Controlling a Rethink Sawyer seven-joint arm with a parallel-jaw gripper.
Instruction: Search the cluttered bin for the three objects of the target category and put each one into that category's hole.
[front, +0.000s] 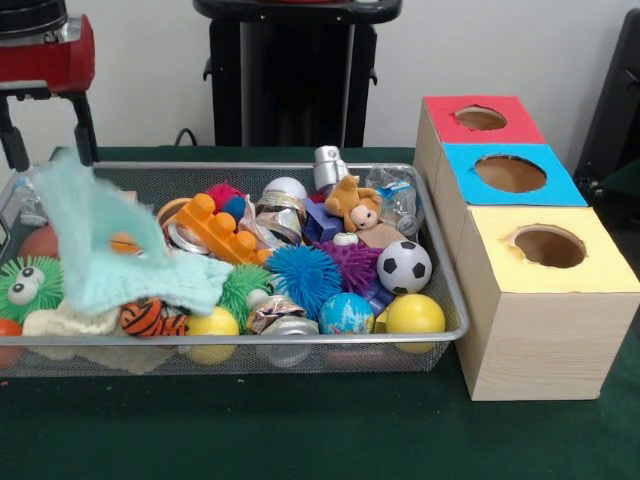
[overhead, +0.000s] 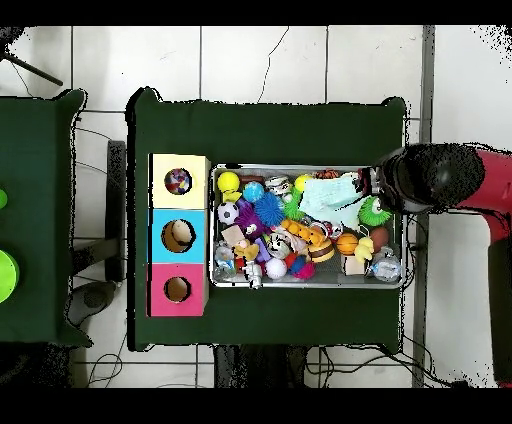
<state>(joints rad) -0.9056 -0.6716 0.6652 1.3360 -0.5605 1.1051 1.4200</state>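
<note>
The silver wire mesh bin sits on the green table, full of toys; it also shows in the overhead view. My gripper hangs over the bin's left end, its two black fingers spread wide. A light teal knitted cloth stands bunched up just under the fingers and drapes over the toys; I cannot tell whether it touches them. In the overhead view the arm's head covers the bin's right end, beside the cloth.
Three wooden boxes with round holes stand beside the bin: red top, blue top, yellow top. The bin holds a soccer ball, yellow balls, a blue spiky ball, orange bricks, crushed cans and a plush animal.
</note>
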